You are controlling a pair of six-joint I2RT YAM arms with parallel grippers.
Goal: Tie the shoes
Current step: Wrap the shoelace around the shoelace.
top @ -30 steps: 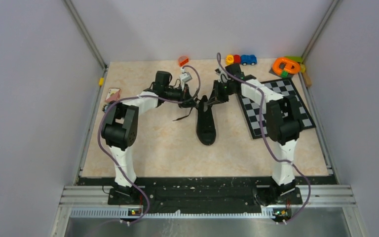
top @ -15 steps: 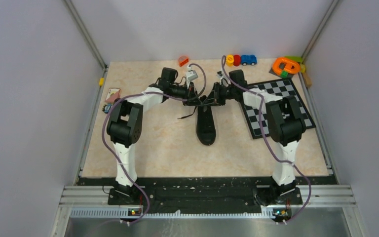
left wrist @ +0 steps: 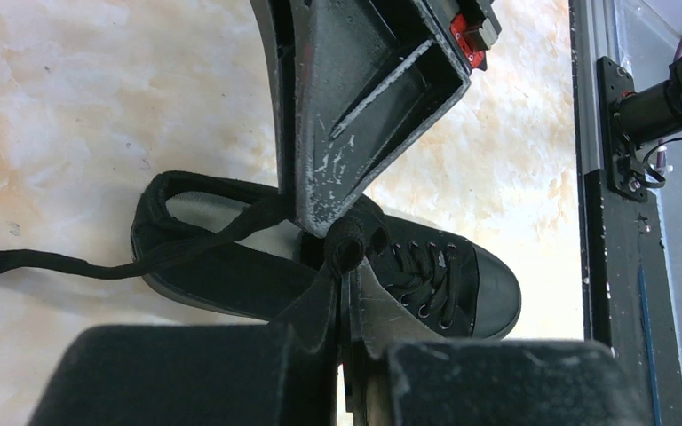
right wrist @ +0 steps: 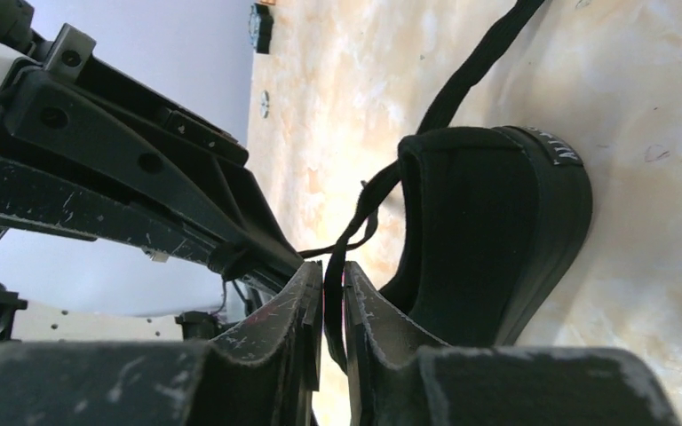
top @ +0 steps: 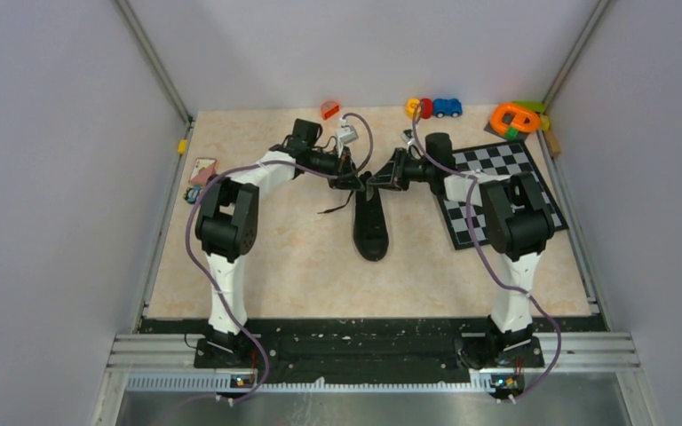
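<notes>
Plainly the knotting step is in hand. Both claws meet nose to nose just above the heel end of the shoe (top: 371,229), which lies on its sole in the middle of the counter (top: 293,266), toe toward the arm bases. The left claw (top: 352,181) is pinched tight on a folded bit of lace (left wrist: 353,241), and a loose end trails across the counter to the left of the shoe. The right claw (top: 376,181) stands at a narrow slit with a strand running down through it. Whether it grips that strand or only straddles it I cannot tell. The eyelets near the toe are laced, but no bow shows, so I judge the tie far from done.

Next, I judge, one strand must cross or pass between the claws. That calls for the left to hold its pinch firm while the right works in very little room, since the two tips are all but touching.

Underneath, the counter is pale, marbled and smooth, so a thin lace dropped flat on it would likely be awkward to pick up. A chessboard (top: 497,169) lies right of the shoe, partly under the right arm. Small toys (top: 448,107) sit along the far edge, well apart from the shoe. Plain grey walls (top: 53,177) close in three sides.
</notes>
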